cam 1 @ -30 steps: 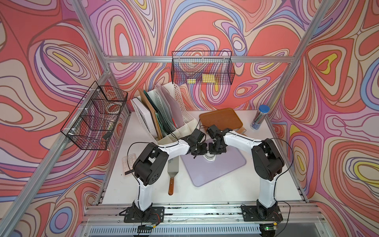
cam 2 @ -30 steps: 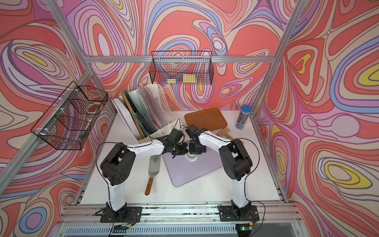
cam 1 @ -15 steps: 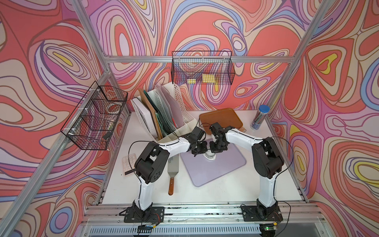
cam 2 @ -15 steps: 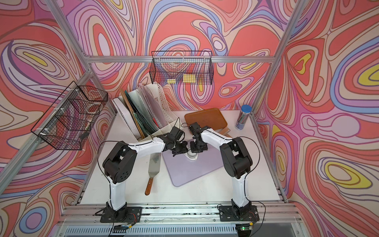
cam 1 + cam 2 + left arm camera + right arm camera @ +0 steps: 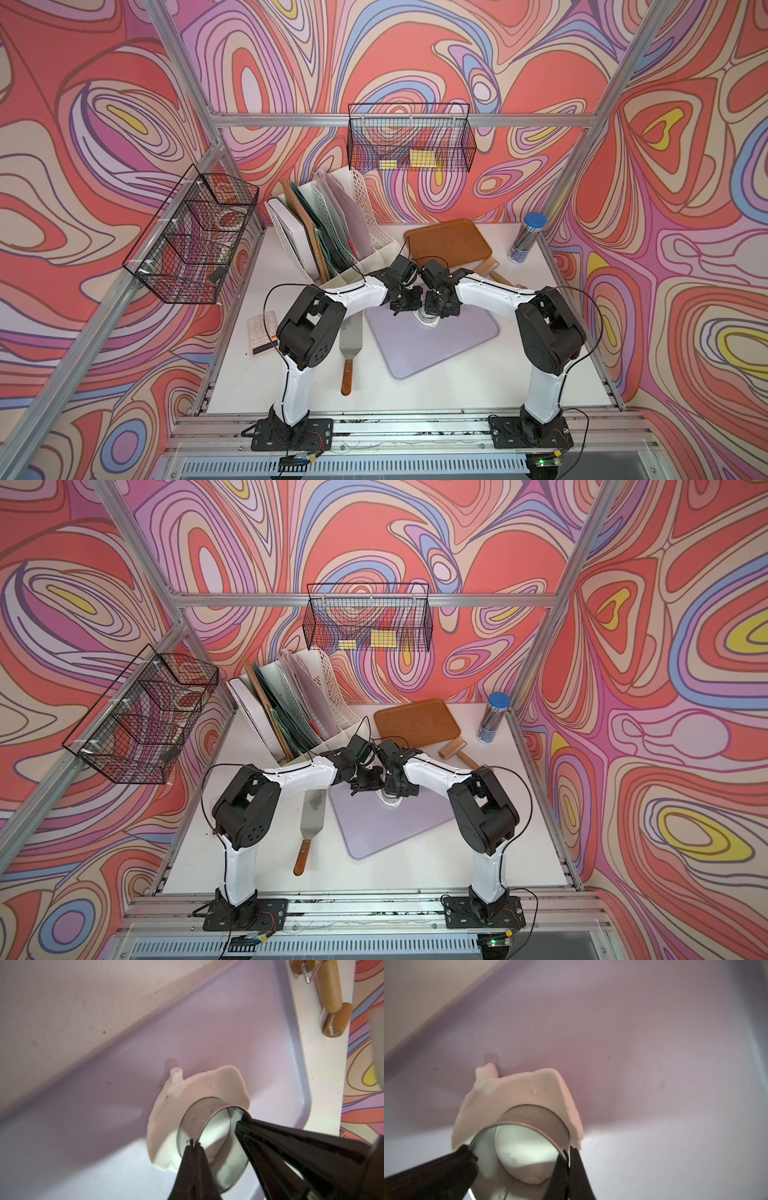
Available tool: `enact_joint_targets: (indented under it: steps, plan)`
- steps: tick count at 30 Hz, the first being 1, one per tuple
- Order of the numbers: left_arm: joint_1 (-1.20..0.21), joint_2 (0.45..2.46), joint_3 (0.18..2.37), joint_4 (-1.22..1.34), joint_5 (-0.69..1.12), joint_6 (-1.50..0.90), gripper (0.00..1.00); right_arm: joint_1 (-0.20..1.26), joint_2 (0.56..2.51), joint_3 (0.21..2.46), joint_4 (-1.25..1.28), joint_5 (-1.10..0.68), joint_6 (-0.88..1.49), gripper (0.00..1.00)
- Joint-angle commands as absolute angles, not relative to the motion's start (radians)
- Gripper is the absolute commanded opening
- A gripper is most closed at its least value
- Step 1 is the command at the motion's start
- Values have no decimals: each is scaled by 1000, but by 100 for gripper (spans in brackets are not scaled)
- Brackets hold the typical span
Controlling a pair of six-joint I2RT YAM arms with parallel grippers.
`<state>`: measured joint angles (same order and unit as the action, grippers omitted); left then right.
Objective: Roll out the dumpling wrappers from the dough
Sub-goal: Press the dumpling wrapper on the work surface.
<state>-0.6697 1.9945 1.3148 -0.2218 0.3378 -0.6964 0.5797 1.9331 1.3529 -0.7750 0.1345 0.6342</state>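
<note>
A flattened sheet of white dough [image 5: 187,1093] [image 5: 519,1091] lies on the lilac mat [image 5: 436,349] [image 5: 386,829]. A metal ring cutter [image 5: 205,1113] [image 5: 533,1118] stands pressed into it. My left gripper [image 5: 193,1142] [image 5: 405,307] is shut on one side of the ring's rim. My right gripper [image 5: 568,1152] [image 5: 434,309] is shut on the opposite side. Inside the ring shows a round white patch of dough [image 5: 525,1147]. Whether it is cut free as a dumpling wrapper I cannot tell. In both top views the wrists hide most of the ring and dough.
A metal spatula [image 5: 350,332] lies left of the mat. Behind the mat are a brown tray [image 5: 446,245], a wooden roller [image 5: 490,268] [image 5: 330,991] and a blue-capped tube [image 5: 525,243]. A white rack of boards [image 5: 332,232] stands at the back left.
Both wrists have shifted slightly over the ring. Both grippers stay shut on its rim, and the ring stays on the dough.
</note>
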Motion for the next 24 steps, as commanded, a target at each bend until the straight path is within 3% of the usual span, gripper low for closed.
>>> enact_joint_targets:
  steps: [1, 9, 19, 24]
  plan:
    - [-756, 2018, 1143, -300, 466, -782, 0, 556, 2043, 1446, -521, 5, 423, 0]
    - [-741, 1896, 1117, -272, 416, -785, 0, 546, 2050, 1521, -613, -36, 159, 0]
    - [-679, 1632, 1002, -233, 286, -742, 43, 526, 1917, 1384, -686, 58, 166, 0]
    - [-635, 1538, 897, -190, 259, -725, 49, 518, 1871, 1346, -672, 2, 177, 0]
